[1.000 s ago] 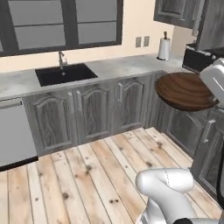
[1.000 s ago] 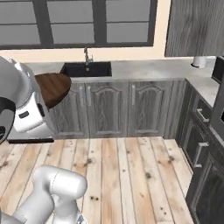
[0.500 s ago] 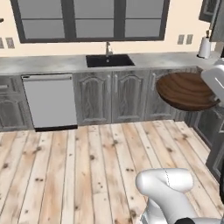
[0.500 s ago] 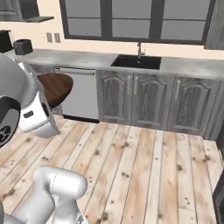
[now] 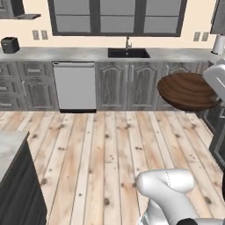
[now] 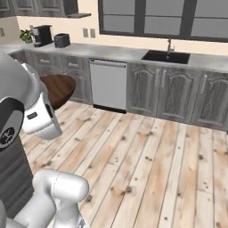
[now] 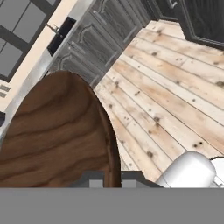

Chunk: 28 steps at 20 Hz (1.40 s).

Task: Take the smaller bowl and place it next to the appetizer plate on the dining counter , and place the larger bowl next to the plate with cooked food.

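The small bowl [image 5: 188, 91] sits at the right edge of the left base view, a shallow round dish of dark brown wood with streaky grain, carried in the air above the plank floor [image 5: 105, 149]. In the right base view it [image 6: 59, 88] shows at centre left, half hidden behind the white arm. In the hand view the bowl [image 7: 57, 135] takes up the lower left, its thin rim curving down to the gripper [image 7: 109, 181], which is clenched on that rim at the bottom of the frame. Nothing can be seen inside the bowl.

The floor is pale knotty wood. Along the top of both base views run grey panelled cabinets [image 5: 118, 85] under a mottled grey counter [image 5: 79, 53], with a black rectangular sink [image 5: 128, 53], a smooth grey dishwasher [image 5: 74, 87] and a small black toaster [image 5: 9, 45] at upper left. A dark counter corner [image 5: 15, 176] stands at the lower left.
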### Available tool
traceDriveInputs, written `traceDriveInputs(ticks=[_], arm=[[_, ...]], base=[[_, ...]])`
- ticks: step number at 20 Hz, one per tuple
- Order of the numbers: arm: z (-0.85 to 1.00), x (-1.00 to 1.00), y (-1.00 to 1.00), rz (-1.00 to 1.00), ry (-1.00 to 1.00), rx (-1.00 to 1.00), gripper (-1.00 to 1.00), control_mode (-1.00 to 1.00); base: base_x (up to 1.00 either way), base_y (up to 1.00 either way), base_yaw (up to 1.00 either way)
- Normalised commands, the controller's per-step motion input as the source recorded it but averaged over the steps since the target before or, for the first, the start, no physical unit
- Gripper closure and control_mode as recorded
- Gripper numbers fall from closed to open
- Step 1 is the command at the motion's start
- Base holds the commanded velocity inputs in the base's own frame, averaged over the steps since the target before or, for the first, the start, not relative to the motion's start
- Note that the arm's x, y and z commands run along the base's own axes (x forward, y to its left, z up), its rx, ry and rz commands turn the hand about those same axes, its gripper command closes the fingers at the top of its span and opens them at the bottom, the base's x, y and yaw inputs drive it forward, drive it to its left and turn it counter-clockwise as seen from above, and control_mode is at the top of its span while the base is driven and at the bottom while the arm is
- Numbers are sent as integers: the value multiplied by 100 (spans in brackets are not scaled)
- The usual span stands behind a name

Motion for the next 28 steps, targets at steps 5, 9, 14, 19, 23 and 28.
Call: traceDriveInputs(ticks=[5, 9, 14, 19, 23, 28], arm=[[0, 0, 0, 0, 0, 0, 100, 100], [0, 0, 0, 0, 0, 0, 100, 100], [0, 0, 0, 0, 0, 0, 100, 100], [0, 0, 0, 0, 0, 0, 100, 100], [0, 0, 0, 0, 0, 0, 100, 100], [0, 0, 0, 0, 0, 0, 100, 100]], base=[[-100, 88, 7], [-100, 100, 0], [-100, 93, 0], [-93, 86, 0], [-50, 100, 0], [-15, 100, -1]])
